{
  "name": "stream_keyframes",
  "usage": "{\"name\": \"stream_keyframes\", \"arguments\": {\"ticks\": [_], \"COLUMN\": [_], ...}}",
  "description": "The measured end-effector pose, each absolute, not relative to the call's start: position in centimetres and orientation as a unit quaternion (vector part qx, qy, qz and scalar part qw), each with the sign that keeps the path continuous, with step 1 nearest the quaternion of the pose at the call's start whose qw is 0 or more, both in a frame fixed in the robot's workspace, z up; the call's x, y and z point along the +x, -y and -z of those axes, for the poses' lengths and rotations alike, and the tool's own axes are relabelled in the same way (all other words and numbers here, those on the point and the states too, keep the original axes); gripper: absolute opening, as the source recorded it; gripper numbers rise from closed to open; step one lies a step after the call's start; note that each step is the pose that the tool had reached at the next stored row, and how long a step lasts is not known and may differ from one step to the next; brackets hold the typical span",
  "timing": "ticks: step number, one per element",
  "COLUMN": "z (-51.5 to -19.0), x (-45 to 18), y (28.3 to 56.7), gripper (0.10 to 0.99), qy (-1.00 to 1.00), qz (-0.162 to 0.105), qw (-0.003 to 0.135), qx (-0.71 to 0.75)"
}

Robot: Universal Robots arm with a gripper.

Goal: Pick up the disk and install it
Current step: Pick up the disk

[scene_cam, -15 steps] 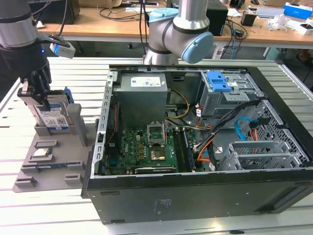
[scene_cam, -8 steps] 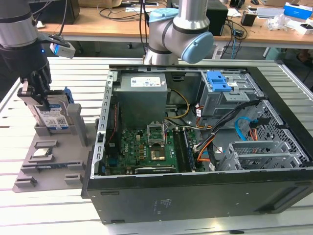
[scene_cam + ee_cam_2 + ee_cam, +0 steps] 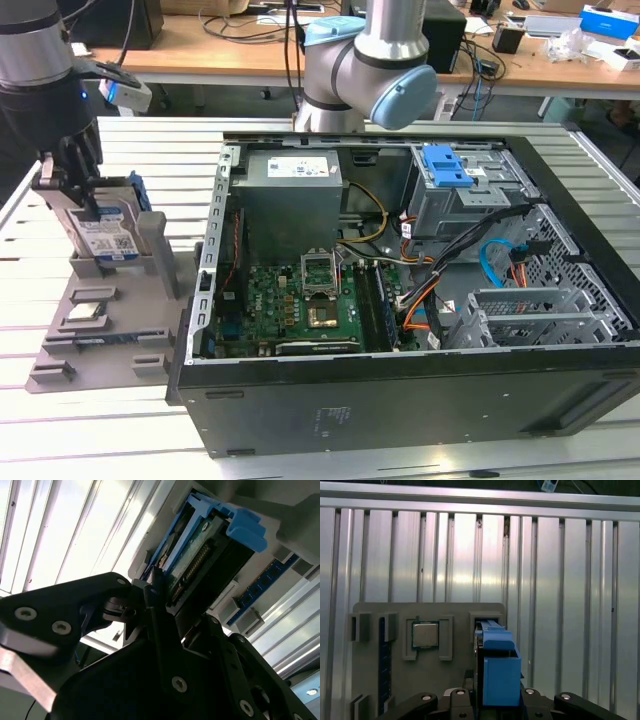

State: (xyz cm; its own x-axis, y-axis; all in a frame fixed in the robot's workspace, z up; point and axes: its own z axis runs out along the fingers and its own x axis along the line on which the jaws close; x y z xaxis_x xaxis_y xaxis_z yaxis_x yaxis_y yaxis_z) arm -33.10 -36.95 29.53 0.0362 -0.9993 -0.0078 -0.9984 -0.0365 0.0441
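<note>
Gripper [image 3: 78, 205]: I read it as clamped on the disk [image 3: 108, 235], across its blue rail [image 3: 501, 672].
Disk: upright in the grey tray [image 3: 120, 345], at nine o'clock from the case [image 3: 400, 400] in the exterior view.
Risk: a skewed lift could bind the disk in its slot and drag the tray.

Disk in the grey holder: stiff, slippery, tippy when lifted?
Probably rigid: the disk is a metal-cased slab. Likely heavy for its size, with smooth faces that may slip; the blue carrier rail could grip better. It stands on edge in a slot of the grey holder, so freed of that, it would likely tip.
</note>
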Motion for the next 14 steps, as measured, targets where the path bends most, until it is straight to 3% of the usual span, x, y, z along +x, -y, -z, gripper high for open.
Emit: {"name": "stream_keyframes", "arguments": {"ticks": [4, 14], "z": [-31.8, -33.4], "x": [-33.1, -33.1], "y": [36.8, 36.7], "gripper": [0.365, 0.365], "qy": [0.694, 0.694], "qz": [0.018, 0.018], "qw": [0.013, 0.013], "qx": [0.72, 0.72]}}
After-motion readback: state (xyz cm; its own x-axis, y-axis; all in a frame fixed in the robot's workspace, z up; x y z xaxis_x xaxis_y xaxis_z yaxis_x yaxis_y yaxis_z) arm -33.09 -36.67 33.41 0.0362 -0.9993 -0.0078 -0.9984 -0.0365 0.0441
